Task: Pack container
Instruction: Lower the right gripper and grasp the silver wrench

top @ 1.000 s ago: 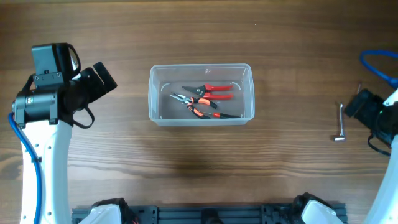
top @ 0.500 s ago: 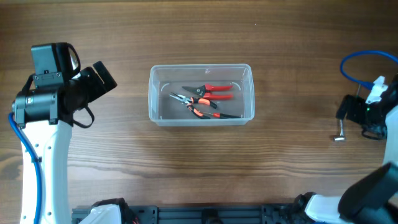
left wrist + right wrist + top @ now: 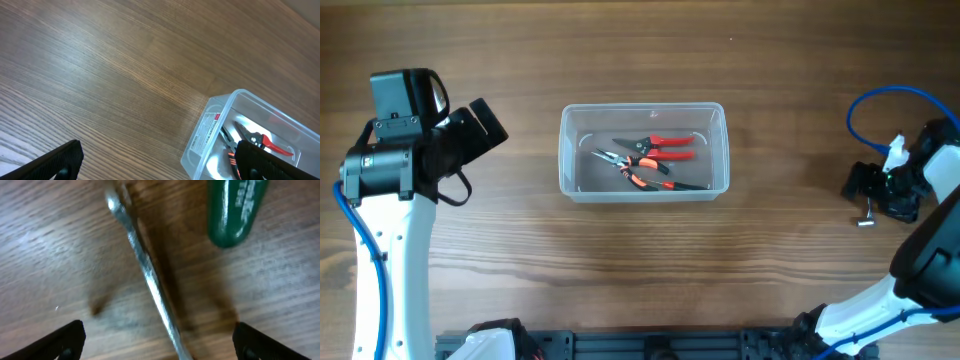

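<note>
The clear plastic container [image 3: 643, 151] sits mid-table and holds red-handled cutters [image 3: 660, 144] and orange-handled pliers [image 3: 638, 172]. It also shows in the left wrist view [image 3: 210, 131]. My left gripper [image 3: 480, 128] is open and empty, left of the container. My right gripper [image 3: 872, 195] is open at the far right, over a slim silver metal tool [image 3: 867, 216]. In the right wrist view the silver tool [image 3: 145, 270] lies between the spread fingertips, not gripped. A green handle [image 3: 235, 212] lies just beyond it.
A blue cable [image 3: 880, 100] loops above the right arm. The table is bare brown wood. A dark rail [image 3: 650, 345] runs along the front edge.
My right arm has swung left and down over the silver tool, and now covers most of it in the overhead view. The left arm and container have not moved.
</note>
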`<state>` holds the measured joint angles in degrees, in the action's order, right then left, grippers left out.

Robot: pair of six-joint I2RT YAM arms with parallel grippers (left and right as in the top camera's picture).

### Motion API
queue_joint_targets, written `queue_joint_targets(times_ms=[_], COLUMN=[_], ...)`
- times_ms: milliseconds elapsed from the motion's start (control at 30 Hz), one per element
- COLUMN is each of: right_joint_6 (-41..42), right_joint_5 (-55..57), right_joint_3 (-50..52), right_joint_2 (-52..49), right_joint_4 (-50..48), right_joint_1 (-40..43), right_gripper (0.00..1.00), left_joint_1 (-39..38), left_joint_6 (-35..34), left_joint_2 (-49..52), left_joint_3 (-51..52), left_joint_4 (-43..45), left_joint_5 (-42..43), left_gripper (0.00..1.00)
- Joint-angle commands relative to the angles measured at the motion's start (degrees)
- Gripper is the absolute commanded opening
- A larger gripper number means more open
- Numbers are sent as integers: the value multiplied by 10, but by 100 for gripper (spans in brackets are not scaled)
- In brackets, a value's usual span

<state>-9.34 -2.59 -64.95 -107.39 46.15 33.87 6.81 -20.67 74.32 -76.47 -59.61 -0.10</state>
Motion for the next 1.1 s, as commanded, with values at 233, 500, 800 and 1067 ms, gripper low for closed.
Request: queue_joint_targets(times_ms=[233,500,800,1067], right_joint_6=[-42,-43,-42,-42], right_joint_5=[-9,-9,-20,-20], right_joint_3=[8,24,24,24], right_joint_2=[-20,-21,-21,-21], right_joint_4=[-27,-33,-31,-31], right_joint_1=[2,2,2,2], right_gripper=[80,55,33,20], left_joint_1=[-3,-3,-3,-3], left_joint_6=[9,9,9,9], left_joint_2=[3,3,3,3], left_joint_3=[-4,-4,-4,-4], left_joint_4=[-2,-2,-3,-5], left_joint_5=[7,7,7,7], left_gripper=[100,100,100,100])
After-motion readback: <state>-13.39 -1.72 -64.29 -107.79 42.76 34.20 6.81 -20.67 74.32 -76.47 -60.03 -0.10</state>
